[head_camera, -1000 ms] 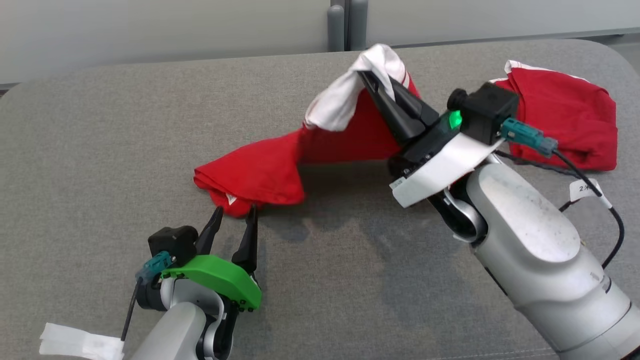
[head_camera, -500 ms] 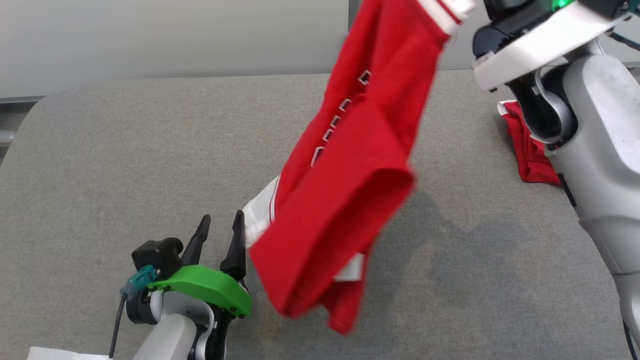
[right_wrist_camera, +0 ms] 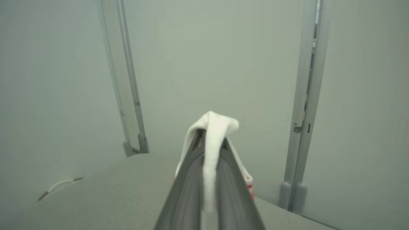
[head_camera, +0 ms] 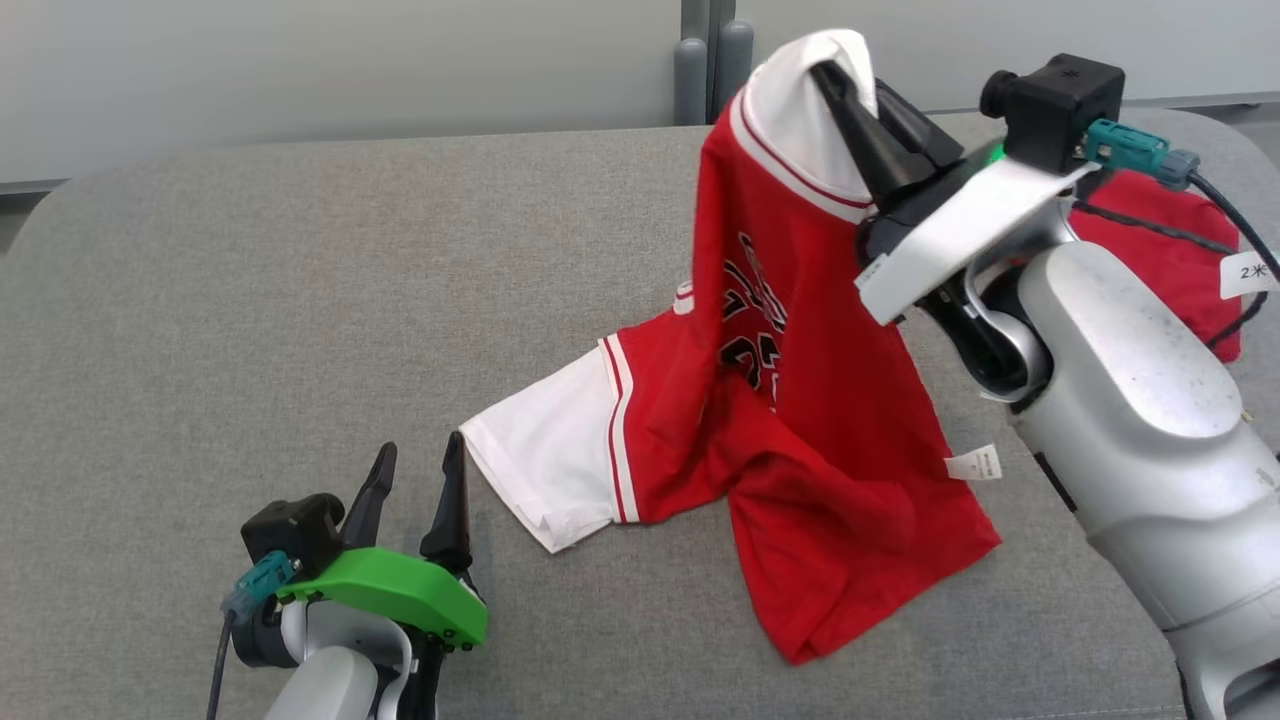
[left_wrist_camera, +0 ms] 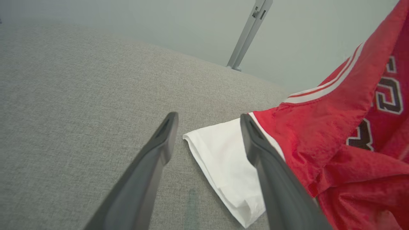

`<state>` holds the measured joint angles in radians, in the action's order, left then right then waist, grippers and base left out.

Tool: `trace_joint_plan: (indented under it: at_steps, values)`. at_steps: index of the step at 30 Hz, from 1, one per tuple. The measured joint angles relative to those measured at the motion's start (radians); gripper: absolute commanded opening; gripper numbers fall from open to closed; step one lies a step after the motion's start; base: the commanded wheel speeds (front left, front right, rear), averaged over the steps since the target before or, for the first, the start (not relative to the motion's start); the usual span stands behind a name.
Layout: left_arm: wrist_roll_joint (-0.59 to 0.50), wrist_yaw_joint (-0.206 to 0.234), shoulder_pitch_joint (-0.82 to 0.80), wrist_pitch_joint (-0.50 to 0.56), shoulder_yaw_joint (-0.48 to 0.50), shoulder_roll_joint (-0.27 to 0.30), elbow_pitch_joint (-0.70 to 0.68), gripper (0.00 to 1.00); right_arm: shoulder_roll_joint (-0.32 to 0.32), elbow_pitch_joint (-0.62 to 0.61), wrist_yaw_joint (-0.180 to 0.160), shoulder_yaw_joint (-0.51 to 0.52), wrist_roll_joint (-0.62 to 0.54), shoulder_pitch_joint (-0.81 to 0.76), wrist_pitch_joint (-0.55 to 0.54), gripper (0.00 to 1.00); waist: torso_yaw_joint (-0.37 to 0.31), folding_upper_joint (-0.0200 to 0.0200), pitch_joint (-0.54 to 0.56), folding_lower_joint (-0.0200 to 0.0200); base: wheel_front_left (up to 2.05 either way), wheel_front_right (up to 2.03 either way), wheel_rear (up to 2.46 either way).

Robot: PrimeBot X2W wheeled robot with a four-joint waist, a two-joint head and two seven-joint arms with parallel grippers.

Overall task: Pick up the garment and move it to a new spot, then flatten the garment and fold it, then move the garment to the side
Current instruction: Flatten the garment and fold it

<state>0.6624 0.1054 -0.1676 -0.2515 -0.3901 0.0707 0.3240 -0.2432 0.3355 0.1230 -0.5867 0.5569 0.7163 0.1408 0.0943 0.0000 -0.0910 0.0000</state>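
Observation:
The garment (head_camera: 800,400) is a red jersey with white sleeves and black lettering. My right gripper (head_camera: 848,85) is shut on one white sleeve and holds it high at the table's far side; in the right wrist view white cloth (right_wrist_camera: 213,140) is pinched between the fingers. The jersey's body drapes down from there onto the grey table (head_camera: 250,300). Its other white sleeve (head_camera: 545,455) lies flat, just right of my left gripper (head_camera: 418,460), which is open near the front edge. The left wrist view shows that sleeve (left_wrist_camera: 223,166) between and beyond the open fingers.
A second red garment (head_camera: 1165,260) lies at the far right of the table, partly behind my right arm. A pale wall and grey partition posts (head_camera: 712,60) stand behind the table. A cable with a white tag (head_camera: 1250,272) runs along my right wrist.
My right gripper lifted the jersey off the table, swung it up, then lowered it so the body and one sleeve spread on the table. The head camera shifted. The left gripper stayed open.

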Motion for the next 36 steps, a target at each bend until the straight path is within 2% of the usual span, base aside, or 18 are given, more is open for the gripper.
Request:
trace_joint_plan:
  at_steps: [6,10,14,19,25,29,32,34,35,36]
  values:
    - [-0.016,-0.010,0.003,0.000,0.020,-0.006,-0.020,1.00,0.044,-0.107,0.001,0.014,0.000,0.143,0.050,0.00,0.003,0.0000,0.026,0.0000,0.00,0.00,0.00]
    - [-0.026,-0.021,0.005,0.000,0.030,-0.012,-0.047,1.00,-0.021,-0.117,-0.011,0.071,-0.073,0.251,0.062,0.00,0.005,0.0000,0.051,0.0000,0.00,0.00,0.00]
    - [-0.035,-0.026,0.012,0.000,0.033,-0.017,-0.073,1.00,-0.075,-0.088,-0.021,0.085,-0.104,0.279,0.059,0.00,0.007,0.0000,0.077,0.0000,0.00,0.00,0.00]
    - [-0.043,-0.027,0.065,0.000,0.062,-0.017,-0.100,1.00,-0.019,-0.072,-0.017,0.028,-0.064,0.267,0.007,0.00,-0.010,0.0000,0.100,-0.0001,0.00,0.00,0.00]
    - [-0.057,-0.028,0.067,0.000,0.048,-0.019,-0.111,1.00,0.035,-0.050,-0.009,-0.071,-0.055,0.239,-0.047,0.00,-0.025,0.0000,0.100,-0.0001,0.00,0.00,0.00]
    - [-0.060,-0.036,0.067,0.000,0.026,-0.021,-0.112,1.00,0.069,-0.035,-0.009,-0.073,-0.054,0.260,-0.063,0.00,-0.016,0.0000,0.093,0.0000,0.00,0.00,0.00]
    - [-0.060,-0.036,0.067,0.000,0.027,-0.021,-0.113,1.00,0.070,-0.019,-0.012,-0.051,-0.058,0.291,-0.063,0.00,-0.007,0.0000,0.090,0.0000,0.00,0.00,0.00]
    - [-0.060,-0.036,0.067,0.000,0.031,-0.021,-0.117,1.00,0.051,0.012,-0.031,-0.027,-0.070,0.319,-0.064,0.00,0.004,0.0000,0.087,-0.0001,0.00,0.00,0.00]
    - [-0.060,-0.036,0.067,0.000,0.038,-0.022,-0.122,1.00,0.017,0.060,-0.046,-0.014,-0.074,0.317,-0.077,0.00,0.015,0.0000,0.084,-0.0001,0.00,0.00,0.00]
    - [-0.060,-0.036,0.067,0.000,0.038,-0.022,-0.122,1.00,0.017,0.060,-0.046,-0.014,-0.074,0.317,-0.077,0.00,0.015,0.0000,0.084,-0.0001,0.00,0.00,0.00]
